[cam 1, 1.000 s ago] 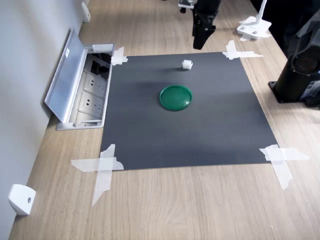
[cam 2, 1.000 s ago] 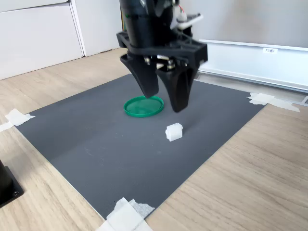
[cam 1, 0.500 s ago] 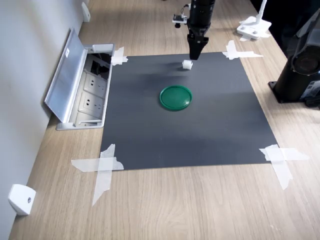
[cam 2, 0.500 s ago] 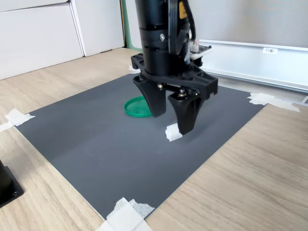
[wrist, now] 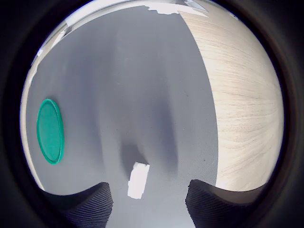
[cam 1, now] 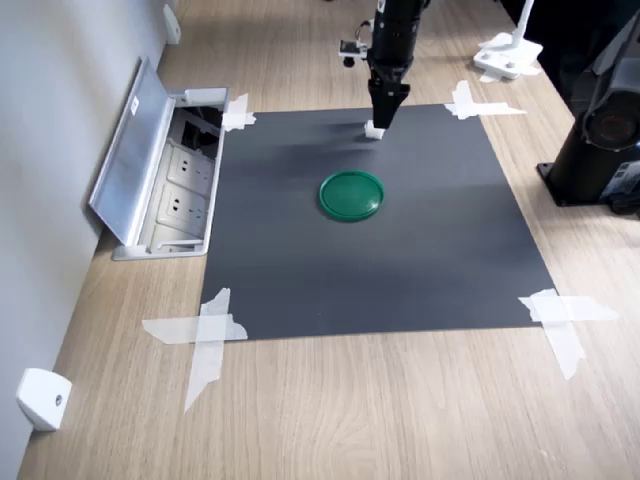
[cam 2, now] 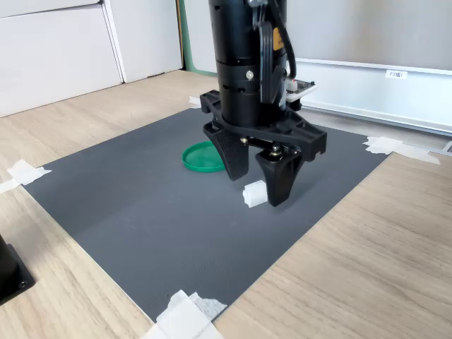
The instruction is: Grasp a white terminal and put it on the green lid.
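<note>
Step in hand, by our judgement: the grasp. We found the gripper [cam 2: 260, 186] lowered over the mat [cam 2: 141, 205] with its jaws spread, one finger [cam 2: 282, 180] on each side of the terminal [cam 2: 254, 193]. In the wrist view the terminal [wrist: 138, 180] sat between the two pads [wrist: 85, 209], nearer one than the other. It rested on the mat, well apart from the lid [cam 1: 351, 194], which lay bare. We judged that the next move called for closing the jaws squarely on the terminal, then lifting and carrying it over the lid.
</note>
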`<move>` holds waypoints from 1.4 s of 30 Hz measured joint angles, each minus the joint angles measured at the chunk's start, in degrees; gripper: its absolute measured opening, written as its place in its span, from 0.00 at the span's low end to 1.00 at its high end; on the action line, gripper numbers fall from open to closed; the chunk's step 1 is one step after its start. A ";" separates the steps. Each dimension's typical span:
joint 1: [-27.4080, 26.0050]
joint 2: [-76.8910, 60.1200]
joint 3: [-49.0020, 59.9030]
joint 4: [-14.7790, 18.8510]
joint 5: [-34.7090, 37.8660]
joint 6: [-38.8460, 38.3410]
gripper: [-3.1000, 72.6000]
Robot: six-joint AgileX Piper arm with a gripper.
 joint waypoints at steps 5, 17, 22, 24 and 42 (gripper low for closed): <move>0.00 0.45 0.00 0.39 0.00 -0.57 0.92; 0.00 1.00 0.00 0.39 0.00 -1.09 0.63; 0.00 1.00 0.00 0.39 0.19 -1.09 0.37; 0.00 1.00 0.00 0.39 0.31 -1.09 0.28; 8.11 -3.96 -2.97 -1.77 9.80 -4.32 0.11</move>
